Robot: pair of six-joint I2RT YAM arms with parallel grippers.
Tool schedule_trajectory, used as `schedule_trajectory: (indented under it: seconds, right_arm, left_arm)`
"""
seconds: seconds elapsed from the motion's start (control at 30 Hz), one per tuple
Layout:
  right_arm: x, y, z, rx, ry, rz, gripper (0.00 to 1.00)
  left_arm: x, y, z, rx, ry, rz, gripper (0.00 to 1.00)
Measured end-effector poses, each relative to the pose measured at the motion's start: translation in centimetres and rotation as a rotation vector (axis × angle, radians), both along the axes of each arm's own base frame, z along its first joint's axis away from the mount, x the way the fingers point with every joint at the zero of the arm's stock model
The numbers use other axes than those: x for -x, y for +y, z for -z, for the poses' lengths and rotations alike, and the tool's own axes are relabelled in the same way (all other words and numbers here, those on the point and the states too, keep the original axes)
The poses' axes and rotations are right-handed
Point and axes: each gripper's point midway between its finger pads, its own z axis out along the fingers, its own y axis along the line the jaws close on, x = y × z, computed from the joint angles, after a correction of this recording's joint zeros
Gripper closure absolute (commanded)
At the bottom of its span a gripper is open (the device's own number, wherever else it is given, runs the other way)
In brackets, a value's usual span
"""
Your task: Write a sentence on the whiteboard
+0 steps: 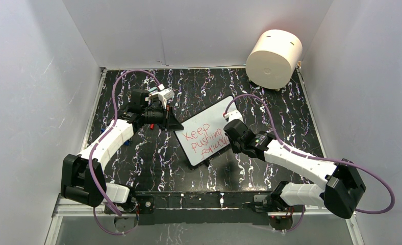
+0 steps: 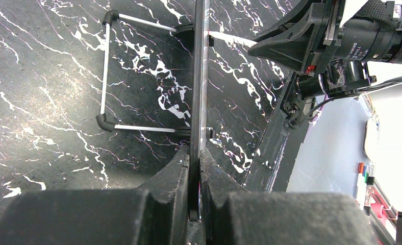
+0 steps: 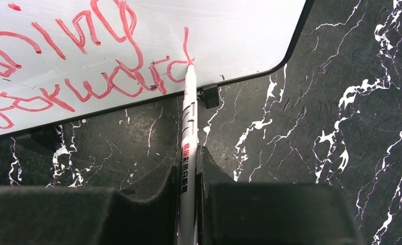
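The whiteboard (image 1: pixel 209 121) lies slanted at the table's middle, with the red sentence (image 1: pixel 205 138) "Keep pushing forward" in three lines. My left gripper (image 1: pixel 174 124) is shut on the board's left edge; the left wrist view shows the thin board edge (image 2: pixel 199 76) pinched between the fingers (image 2: pixel 174 176). My right gripper (image 1: pixel 230 133) is shut on a white marker (image 3: pixel 188 132). Its red tip touches the board (image 3: pixel 240 30) at the last letter of "forward" (image 3: pixel 86 92), near the board's lower rim.
A cream cylinder (image 1: pixel 273 57) lies at the back right corner. The board's wire stand (image 2: pixel 107 71) shows in the left wrist view. White walls close in the black marbled table (image 1: pixel 153 163) on three sides. A black rail (image 1: pixel 199 200) runs along the near edge.
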Motion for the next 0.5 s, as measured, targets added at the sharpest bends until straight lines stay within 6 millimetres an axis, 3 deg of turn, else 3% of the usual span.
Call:
schedule_trajectory:
  seconds: [0.5]
  right_arm:
    - [0.05,-0.29,0.39,0.012,0.015,0.012,1.0]
  left_arm:
    - [0.0,0.0,0.0,0.0,0.0,0.0,1.0]
